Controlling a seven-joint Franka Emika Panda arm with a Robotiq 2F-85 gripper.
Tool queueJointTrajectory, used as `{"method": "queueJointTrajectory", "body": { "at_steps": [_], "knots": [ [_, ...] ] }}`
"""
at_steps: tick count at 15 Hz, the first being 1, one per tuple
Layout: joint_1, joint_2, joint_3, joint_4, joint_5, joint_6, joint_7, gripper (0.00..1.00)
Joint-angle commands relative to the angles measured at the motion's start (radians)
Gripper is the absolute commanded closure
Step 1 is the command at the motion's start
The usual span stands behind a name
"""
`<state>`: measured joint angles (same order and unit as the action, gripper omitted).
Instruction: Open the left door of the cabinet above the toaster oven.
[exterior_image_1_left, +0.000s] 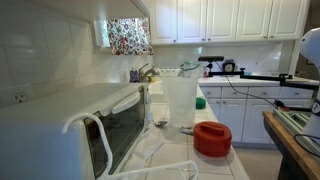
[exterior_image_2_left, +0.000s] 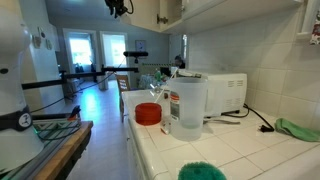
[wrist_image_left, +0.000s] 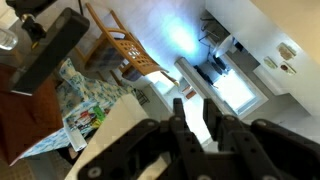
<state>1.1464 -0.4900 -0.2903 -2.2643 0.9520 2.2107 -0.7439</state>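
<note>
Closest to the lens in an exterior view: toaster oven (exterior_image_1_left: 60, 135), boxy, white and smooth, with dark glass front and rounded white bar handle, standing on pale tiled counter (exterior_image_1_left: 200, 165). Beside it, well apart, clear plastic pitcher (exterior_image_1_left: 180, 100), tall and thin-walled, and red round lidded tub (exterior_image_1_left: 212, 138), matte, lying flat on the tiles.

Higher up, directly over the oven, cabinet (exterior_image_2_left: 175, 8): white painted wood, flat and hard, seen almost edge-on. Knobs too small to make out.

Gripper (exterior_image_2_left: 120, 8) hanging high, dark and angular, near the front of the cabinet. From the wrist view, gripper (wrist_image_left: 196, 125) with black fingertips (wrist_image_left: 179, 118) standing close together, only a narrow slit between, probably the cabinet door's edge held. Released or clenched: cannot tell.

For doing the step well, probably: bring the arm to the left door's knob or free edge, approach slowly and square to the panel, hook or pinch firmly because painted surface looks slippery, then pull along the arc of the hinge, not straight out. Keep the elbow clear of the pitcher below
</note>
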Motion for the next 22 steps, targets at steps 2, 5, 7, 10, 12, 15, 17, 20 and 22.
{"method": "queueJointTrajectory", "body": {
  "at_steps": [2, 5, 7, 10, 12, 15, 17, 20, 22],
  "knots": [
    [-0.198, 0.08, 0.145, 0.063, 0.078, -0.048, -0.073, 0.93],
    [-0.309, 0.084, 0.228, 0.072, 0.093, -0.08, -0.081, 0.49],
    [-0.376, 0.084, 0.28, 0.073, 0.106, -0.096, -0.084, 0.51],
    [-0.463, 0.08, 0.345, 0.086, 0.12, -0.139, -0.085, 0.35],
    [-0.515, 0.077, 0.384, 0.093, 0.127, -0.166, -0.086, 0.22],
    [-0.585, 0.068, 0.435, 0.097, 0.14, -0.198, -0.087, 0.01],
    [-0.627, 0.064, 0.466, 0.1, 0.14, -0.213, -0.086, 0.0],
    [-0.683, 0.06, 0.506, 0.102, 0.135, -0.231, -0.086, 0.0],
    [-0.706, 0.057, 0.526, 0.102, 0.123, -0.242, -0.084, 0.0]
  ]
}}
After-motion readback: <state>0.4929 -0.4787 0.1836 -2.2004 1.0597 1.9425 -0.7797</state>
